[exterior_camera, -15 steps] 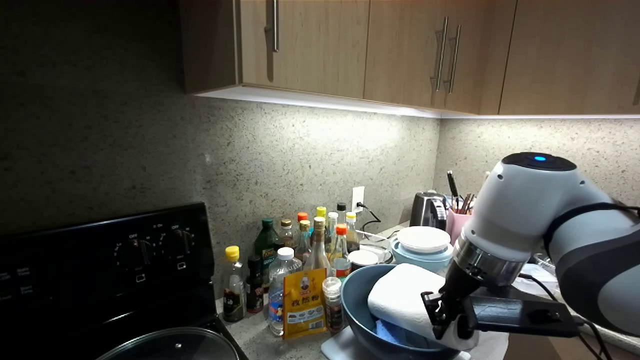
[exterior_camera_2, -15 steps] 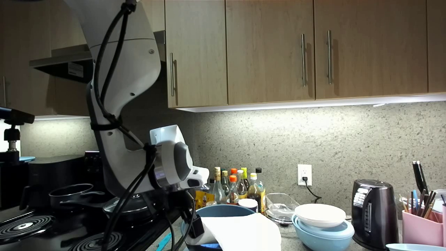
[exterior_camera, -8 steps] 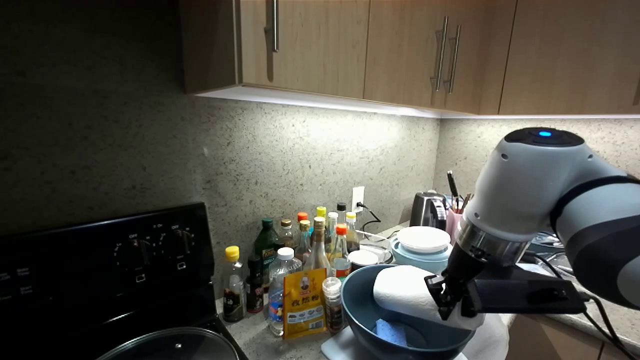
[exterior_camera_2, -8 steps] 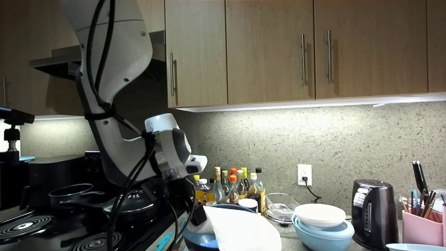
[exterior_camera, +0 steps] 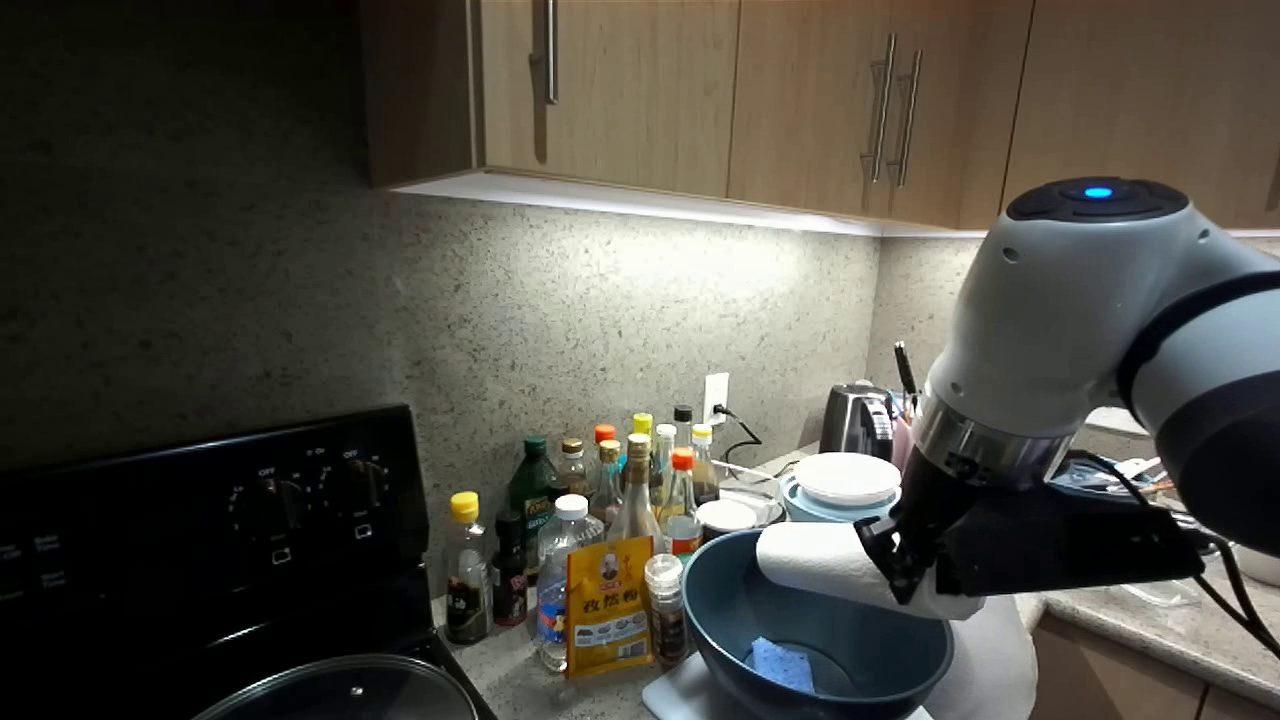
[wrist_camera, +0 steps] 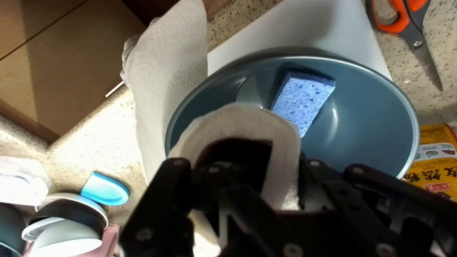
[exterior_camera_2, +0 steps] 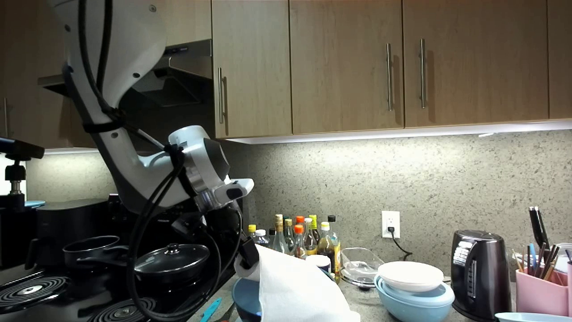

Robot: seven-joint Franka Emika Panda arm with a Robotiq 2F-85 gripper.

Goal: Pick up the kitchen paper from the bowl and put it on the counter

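A speckled grey stone backsplash (exterior_camera_2: 451, 170) runs beneath pale wood-grain wall cabinets (exterior_camera_2: 348, 67), brightly lit along their underside. Below it spreads the light beige-grey speckled stone-like counter (exterior_camera: 545, 690), next to a black stove (exterior_camera: 200, 560). Assorted sauce bottles (exterior_camera: 637, 505) and a yellow printed packet (exterior_camera: 610, 605) stand near a large round dark blue-grey bowl (exterior_camera: 720, 610) with a glossy inside; a light-blue rectangular sponge (wrist_camera: 303, 100) lies in it.

In an exterior view, the thick white cylindrical roll of kitchen paper (exterior_camera: 815, 560) is held over that bowl, turned on its side. Its long axis runs across the bowl from left to right there, dipping toward the right, where the end shows past the rim. In the wrist view its hollow end faces the camera. A loose white paper sheet (exterior_camera_2: 299, 286) hangs down from it, outside the bowl. The black two-fingered gripper (wrist_camera: 257, 167) has the roll clamped, its fingers parted by the paper's bulk; dark parts crowd the core in the wrist view, so whether a finger sits inside it is hard to tell.
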